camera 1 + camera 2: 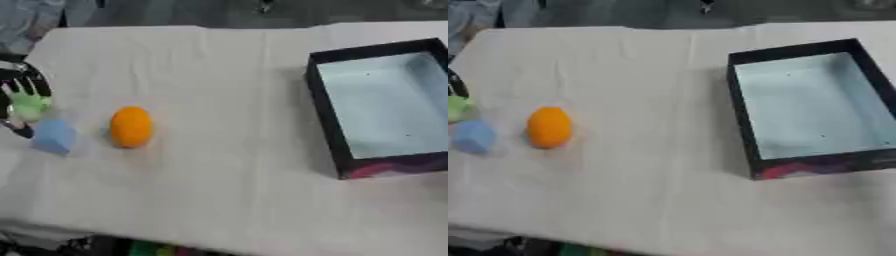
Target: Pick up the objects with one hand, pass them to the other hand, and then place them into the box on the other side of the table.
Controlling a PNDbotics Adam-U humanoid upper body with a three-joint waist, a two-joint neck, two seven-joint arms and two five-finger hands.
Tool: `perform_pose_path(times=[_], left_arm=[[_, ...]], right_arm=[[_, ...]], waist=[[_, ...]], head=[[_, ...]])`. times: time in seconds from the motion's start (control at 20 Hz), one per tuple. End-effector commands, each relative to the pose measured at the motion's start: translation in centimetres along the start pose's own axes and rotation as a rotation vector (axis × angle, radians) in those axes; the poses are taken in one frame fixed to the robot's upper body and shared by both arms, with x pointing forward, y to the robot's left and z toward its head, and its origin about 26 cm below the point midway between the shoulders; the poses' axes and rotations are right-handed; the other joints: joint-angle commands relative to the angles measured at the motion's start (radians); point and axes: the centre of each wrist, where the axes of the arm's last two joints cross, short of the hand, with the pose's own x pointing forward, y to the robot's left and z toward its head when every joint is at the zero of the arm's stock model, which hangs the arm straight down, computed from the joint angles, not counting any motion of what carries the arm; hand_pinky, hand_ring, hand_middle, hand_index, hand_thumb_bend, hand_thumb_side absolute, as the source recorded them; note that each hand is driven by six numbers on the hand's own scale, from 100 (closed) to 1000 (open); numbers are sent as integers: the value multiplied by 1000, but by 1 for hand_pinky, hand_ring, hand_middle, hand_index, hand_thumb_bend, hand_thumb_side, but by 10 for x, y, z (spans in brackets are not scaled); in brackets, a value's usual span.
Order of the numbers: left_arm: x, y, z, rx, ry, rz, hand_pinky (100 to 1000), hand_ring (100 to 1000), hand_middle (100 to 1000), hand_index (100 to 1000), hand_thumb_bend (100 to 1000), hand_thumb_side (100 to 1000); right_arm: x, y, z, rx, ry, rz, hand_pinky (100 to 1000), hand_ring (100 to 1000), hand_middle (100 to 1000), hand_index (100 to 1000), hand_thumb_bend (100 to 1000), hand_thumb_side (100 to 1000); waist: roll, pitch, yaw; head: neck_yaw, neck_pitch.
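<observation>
At the frame's left edge, the left robot hand [19, 92] is closing its fingers on a green thing [29, 105]. A blue block [54, 135] and orange [131, 126] are lying beside it on the bench [227, 165]; the box [331, 116] is sitting at right.

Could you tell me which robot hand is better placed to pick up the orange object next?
The left. The left robot hand is at the table's left edge, close to the orange object; the right hand is not in view, and the box sits on the right.
</observation>
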Motion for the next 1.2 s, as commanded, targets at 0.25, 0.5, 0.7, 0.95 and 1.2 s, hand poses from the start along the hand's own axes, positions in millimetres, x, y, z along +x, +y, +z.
perform_pose_path(times=[0.25,0.5,0.7,0.95,1.2], left_arm=[[-5,5,2,-1,48,-37,847,826,775,791,690,100],[-4,5,-2,-5,84,-66,839,828,780,804,702,100],[-3,4,-6,-8,102,-79,838,828,780,803,690,100],[-7,1,-11,-15,129,-68,833,829,781,801,683,100],[-10,-2,-17,1,162,-70,829,828,781,800,674,100]], right_arm=[[11,-3,-3,32,-31,50,974,1000,1000,1000,853,287],[10,-2,-2,38,-29,55,974,1000,1000,1000,854,281],[9,-2,-2,40,-26,56,974,1000,1000,1000,855,280],[9,-2,-2,37,-27,54,975,1000,1000,1000,854,281],[8,-2,-1,36,-25,56,975,1000,1000,1000,856,275]], waist=[[-9,5,0],[-10,8,-1],[-10,10,-2],[-11,13,-7],[-12,15,-11]], head=[[11,-27],[24,-32],[27,-31],[38,-28],[46,-29]])
